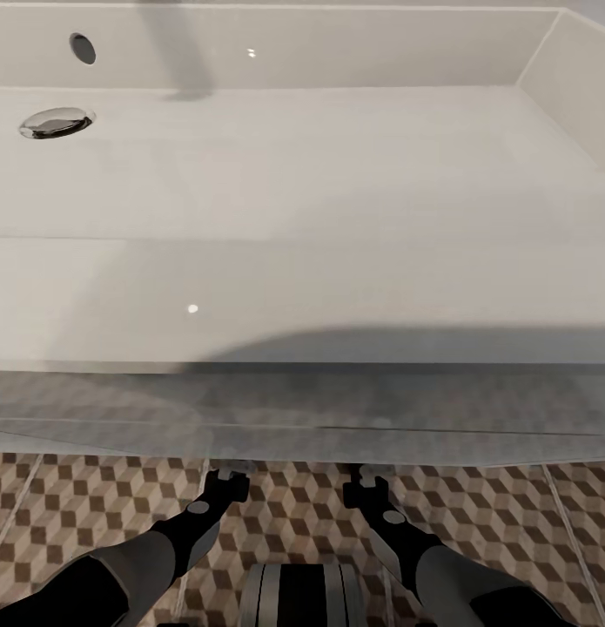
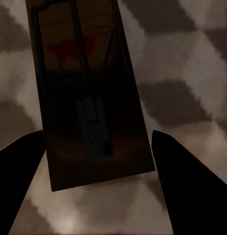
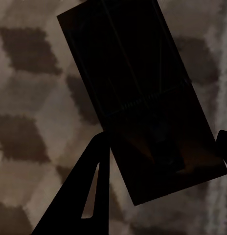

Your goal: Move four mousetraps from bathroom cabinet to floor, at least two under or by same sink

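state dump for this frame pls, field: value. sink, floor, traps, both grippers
sink: white basin, chrome drain, directly ahead
floor: cube-pattern tiles, showing below the sink's front edge
left gripper: at the sink's lower edge; fingers spread either side of a mousetrap, red mark showing
right gripper: at the sink's lower edge; second mousetrap between its fingers, grip unclear
lighting: both traps in shadow

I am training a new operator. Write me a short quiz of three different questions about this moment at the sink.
1. True or false: the left gripper has fingers on both sides of a mousetrap.
2. What lies under the mousetrap seen from the right wrist? A) sink basin B) patterned floor tiles C) cabinet shelf
3. Fill in: in the head view both arms reach below the white ____.

Key: 1 true; 2 B; 3 sink.
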Controlling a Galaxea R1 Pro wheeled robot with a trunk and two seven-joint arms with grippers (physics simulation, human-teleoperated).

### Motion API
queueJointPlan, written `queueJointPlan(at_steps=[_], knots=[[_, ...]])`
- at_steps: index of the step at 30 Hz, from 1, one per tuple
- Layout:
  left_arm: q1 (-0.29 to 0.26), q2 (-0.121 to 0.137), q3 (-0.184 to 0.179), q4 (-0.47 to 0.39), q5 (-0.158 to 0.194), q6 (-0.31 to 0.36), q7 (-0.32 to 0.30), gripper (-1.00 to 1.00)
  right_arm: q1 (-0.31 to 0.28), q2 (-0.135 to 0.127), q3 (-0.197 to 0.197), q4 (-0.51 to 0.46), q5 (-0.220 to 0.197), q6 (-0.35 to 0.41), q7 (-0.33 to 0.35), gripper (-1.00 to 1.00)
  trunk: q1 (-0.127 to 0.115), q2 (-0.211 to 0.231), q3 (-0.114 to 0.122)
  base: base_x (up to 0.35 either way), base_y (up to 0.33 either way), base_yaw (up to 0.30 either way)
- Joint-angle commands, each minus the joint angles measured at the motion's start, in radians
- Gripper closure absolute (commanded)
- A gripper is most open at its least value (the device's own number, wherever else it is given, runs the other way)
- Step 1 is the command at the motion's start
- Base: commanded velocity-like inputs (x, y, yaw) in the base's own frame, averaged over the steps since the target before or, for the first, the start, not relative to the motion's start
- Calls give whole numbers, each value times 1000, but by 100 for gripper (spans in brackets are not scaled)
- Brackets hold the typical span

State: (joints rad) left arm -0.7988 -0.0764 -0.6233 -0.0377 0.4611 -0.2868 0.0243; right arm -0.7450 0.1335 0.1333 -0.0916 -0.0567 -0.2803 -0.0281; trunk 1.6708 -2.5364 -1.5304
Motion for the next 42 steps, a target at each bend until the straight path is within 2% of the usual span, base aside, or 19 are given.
queueJointPlan(at_steps=[1,17,42], knots=[[0,-1,-8,1,6,-5,1,100,-1,0,8,1,-6,-3,-3,100,0,0,-1,0,0,0],[0,-8,-9,-5,4,1,-4,100,-1,0,7,1,-6,-5,-3,100,0,0,-1,9,0,0],[0,-5,-6,1,10,4,-3,100,0,0,6,2,-7,-7,-3,100,0,0,-1,33,0,0]])
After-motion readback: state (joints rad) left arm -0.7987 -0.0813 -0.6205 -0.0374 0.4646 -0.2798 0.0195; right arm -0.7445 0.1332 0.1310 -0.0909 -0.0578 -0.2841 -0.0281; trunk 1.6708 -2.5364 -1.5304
